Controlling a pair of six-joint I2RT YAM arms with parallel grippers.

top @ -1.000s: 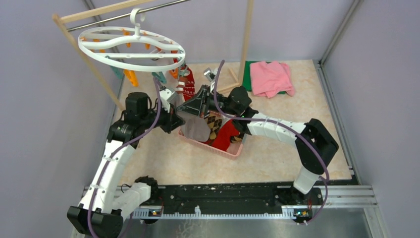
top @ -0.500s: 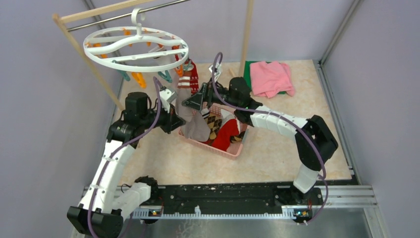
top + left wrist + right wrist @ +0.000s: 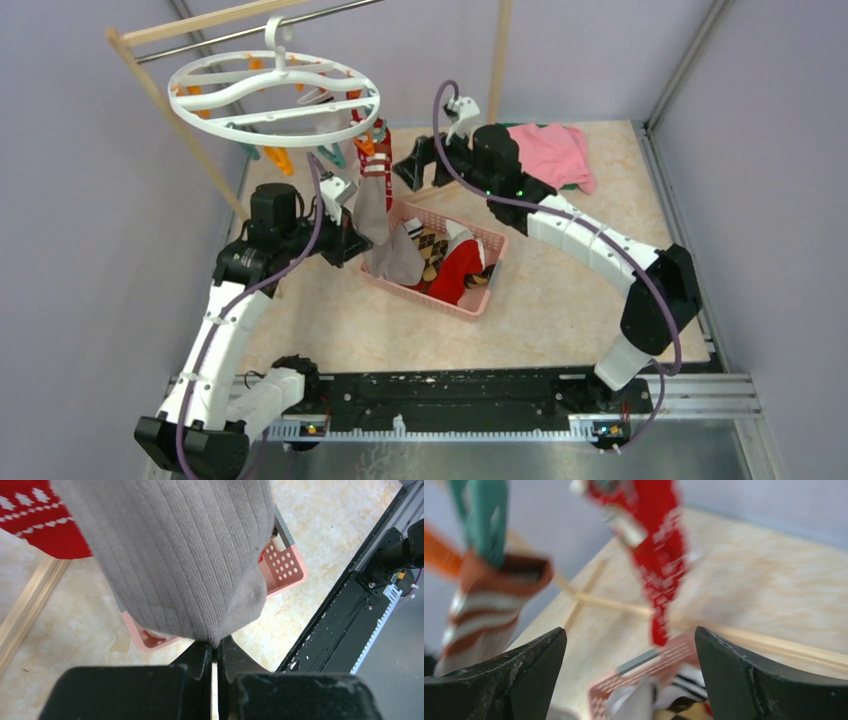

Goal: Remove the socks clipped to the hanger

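Note:
The white oval hanger [image 3: 275,95] hangs from the rack's bar, with orange and teal clips under it. A grey sock [image 3: 372,210] with a brown-and-white striped cuff hangs from a teal clip [image 3: 481,515]. My left gripper [image 3: 358,242] is shut on the toe of the grey sock [image 3: 175,555], pinched at the left gripper's [image 3: 215,647] tips. A red patterned sock [image 3: 659,570] hangs clipped behind it. My right gripper [image 3: 405,168] stands wide open and holds nothing, just right of the hanging socks. In the right wrist view the right gripper [image 3: 629,670] faces both socks.
A pink basket [image 3: 425,293] below the hanger holds an argyle sock [image 3: 432,245], a red sock [image 3: 460,275] and grey fabric. The wooden rack with its metal bar [image 3: 250,30] and post [image 3: 497,70] stands behind. A pink cloth [image 3: 548,155] lies at the back right.
My right gripper has opened and moved back and to the right, away from the hanger. The hanger still hangs from the bar. My left gripper has stayed shut on the grey sock.

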